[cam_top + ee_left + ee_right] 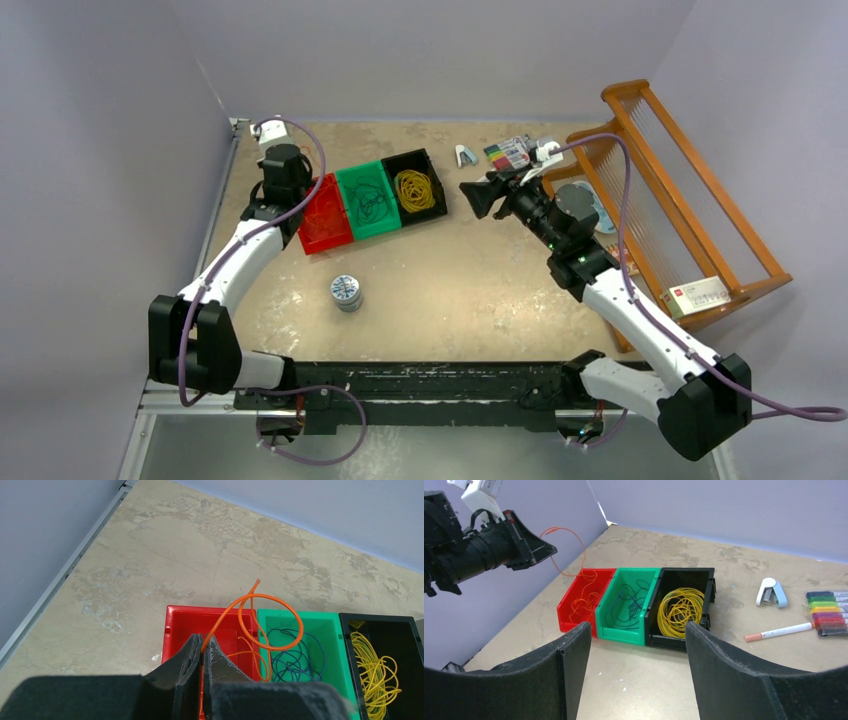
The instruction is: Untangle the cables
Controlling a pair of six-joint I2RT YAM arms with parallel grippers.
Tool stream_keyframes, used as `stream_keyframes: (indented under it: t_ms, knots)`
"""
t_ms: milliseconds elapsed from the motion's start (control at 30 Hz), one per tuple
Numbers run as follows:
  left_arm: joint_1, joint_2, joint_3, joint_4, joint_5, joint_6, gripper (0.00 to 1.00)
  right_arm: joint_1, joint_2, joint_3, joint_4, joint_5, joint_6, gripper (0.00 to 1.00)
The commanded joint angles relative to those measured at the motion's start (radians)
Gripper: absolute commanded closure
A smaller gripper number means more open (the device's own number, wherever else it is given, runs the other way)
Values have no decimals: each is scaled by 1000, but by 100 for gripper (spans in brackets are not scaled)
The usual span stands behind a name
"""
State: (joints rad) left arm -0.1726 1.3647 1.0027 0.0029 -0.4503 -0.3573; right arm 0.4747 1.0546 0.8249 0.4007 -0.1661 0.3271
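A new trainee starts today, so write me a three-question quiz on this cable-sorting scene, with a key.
1. True or false: the right gripper is shut on a cable.
2. Fill in: the dark blue cable lies in the ___ bin.
3. Which colour of cable does the left gripper pinch? A) orange B) dark blue C) yellow

Key: 1 false, its jaws stand open with nothing between them. 2 green, the green bin. 3 A, the orange cable, lifted above the red bin.

White-shelled arms (235,262) with black joints (210,345), thick lilac cords (800,412) looping alongside; the right gripper (636,627) has matte black wedge fingers (734,675).
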Motion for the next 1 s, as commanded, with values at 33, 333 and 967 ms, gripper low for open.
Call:
stream_keyframes:
  t_ms: [33,333,967]
  knots:
    - [1,-34,2,33,-3,-14,100,-4,-36,-12,28,68,12,28]
    - [1,-40,2,32,-2,-8,100,-4,-48,-15,25,98,15,20]
    - [1,-41,-8,19,-14,-35,100,-5,-50,-17,19,116,18,2]
